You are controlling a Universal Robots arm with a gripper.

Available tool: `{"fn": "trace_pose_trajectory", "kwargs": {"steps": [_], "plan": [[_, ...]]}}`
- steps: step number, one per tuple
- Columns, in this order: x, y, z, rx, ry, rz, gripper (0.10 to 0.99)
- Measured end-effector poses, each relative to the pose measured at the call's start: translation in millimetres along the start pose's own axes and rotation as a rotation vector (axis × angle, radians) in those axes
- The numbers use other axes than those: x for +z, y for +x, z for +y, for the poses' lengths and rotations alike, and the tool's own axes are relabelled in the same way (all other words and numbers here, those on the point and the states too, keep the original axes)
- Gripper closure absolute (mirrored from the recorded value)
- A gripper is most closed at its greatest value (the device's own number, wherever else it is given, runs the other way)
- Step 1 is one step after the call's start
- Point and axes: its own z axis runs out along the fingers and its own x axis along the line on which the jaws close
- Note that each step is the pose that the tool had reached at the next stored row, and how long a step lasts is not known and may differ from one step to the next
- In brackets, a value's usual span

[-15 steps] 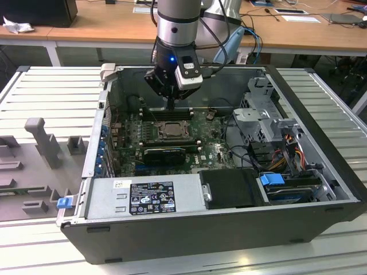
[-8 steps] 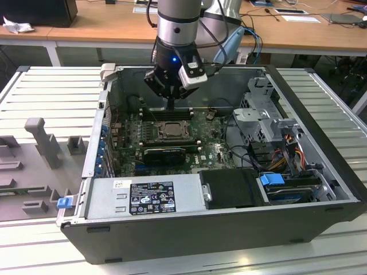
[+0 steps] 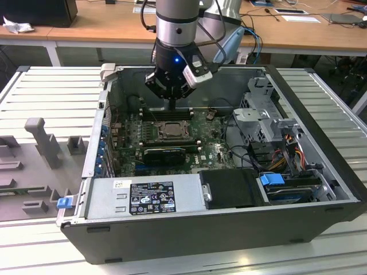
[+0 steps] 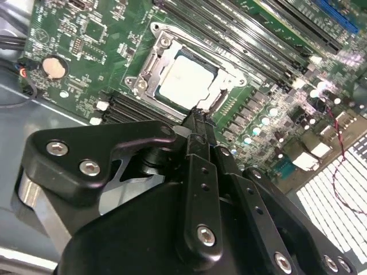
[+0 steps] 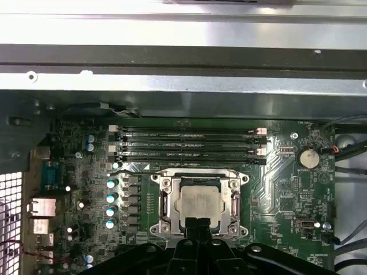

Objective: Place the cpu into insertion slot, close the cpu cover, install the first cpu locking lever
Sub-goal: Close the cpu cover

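- Exterior view's left: grey fixture plate (image 3: 43, 143) on the slatted table (image 3: 51, 86), just beside the open computer case (image 3: 189, 235).
- Near wall of the case: power supply (image 3: 143, 196) lying flat.
- Centre: insertion slot (image 3: 170, 130) on the green motherboard (image 3: 212, 152), directly under the gripper (image 3: 172, 106).
- Gripper pincer closed, fingers pressed together, nothing held. Tips down at the slot's edge in both wrist views; contact unclear.
- cpu (image 5: 199, 200) sitting in the slot, pale face visible through the window of the cpu cover (image 5: 168, 201).
- Cover lying flat over the cpu.
- Memory slots (image 5: 189, 143) just beside the socket, coin cell (image 5: 308, 157) near.
- Exterior view's right: drive cage (image 3: 266, 117), cable bundle (image 3: 287, 154) next to it.
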Motion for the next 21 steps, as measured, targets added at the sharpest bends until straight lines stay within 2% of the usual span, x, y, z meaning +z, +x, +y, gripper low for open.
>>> {"fn": "trace_pose_trajectory", "kwargs": {"steps": [11, 14, 19, 21], "plan": [[0.3, 2.1, 0.0, -0.046, -0.001, 0.0008, 0.98], [0.3, 4.7, 0.0, -0.053, -0.002, -0.0002, 0.98], [1.0, 15.3, 0.2, -0.056, -0.007, -0.0043, 0.98], [1.9, 25.6, 0.3, -0.056, -0.01, -0.0074, 0.98]]}}
